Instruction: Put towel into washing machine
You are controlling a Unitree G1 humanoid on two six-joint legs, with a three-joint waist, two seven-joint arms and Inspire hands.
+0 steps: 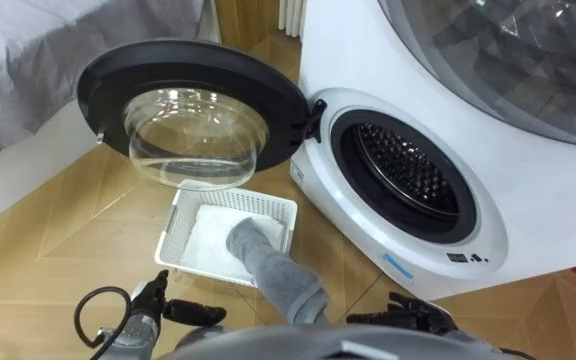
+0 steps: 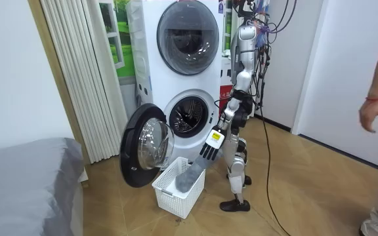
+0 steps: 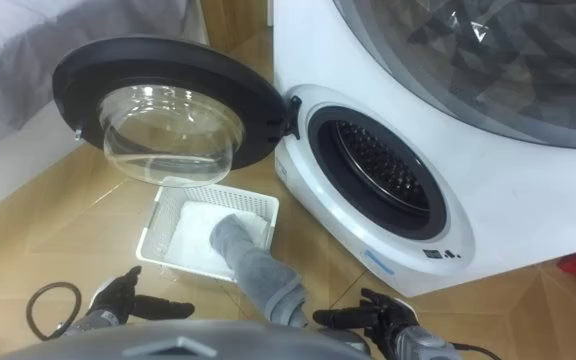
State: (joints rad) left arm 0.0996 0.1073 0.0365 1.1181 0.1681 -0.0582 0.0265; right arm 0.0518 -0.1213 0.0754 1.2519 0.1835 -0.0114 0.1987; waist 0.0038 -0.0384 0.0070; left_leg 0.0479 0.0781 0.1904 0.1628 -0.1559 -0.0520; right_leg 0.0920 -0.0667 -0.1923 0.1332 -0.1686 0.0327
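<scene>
**Grey towel (image 1: 273, 270) in a white basket (image 1: 174, 232) — washing machine (image 1: 528, 200) open**

Left hand (image 1: 158, 303), lower left: fingers stretched out flat toward the towel, clear of it. Right hand (image 3: 378, 318), lower right: fingers reach toward the towel's upper end; they do not pinch it. Towel: lower end in the basket, upper end rising between the hands, outside the machine. Basket: on the wooden floor (image 1: 68, 230), below the door (image 1: 98, 85) — black ring, glass bowl, swung wide to the left. Inside the machine: the steel drum (image 1: 408, 170).

Home laundry corner: stacked washing machines (image 2: 188, 78), bed (image 2: 25, 183).
</scene>
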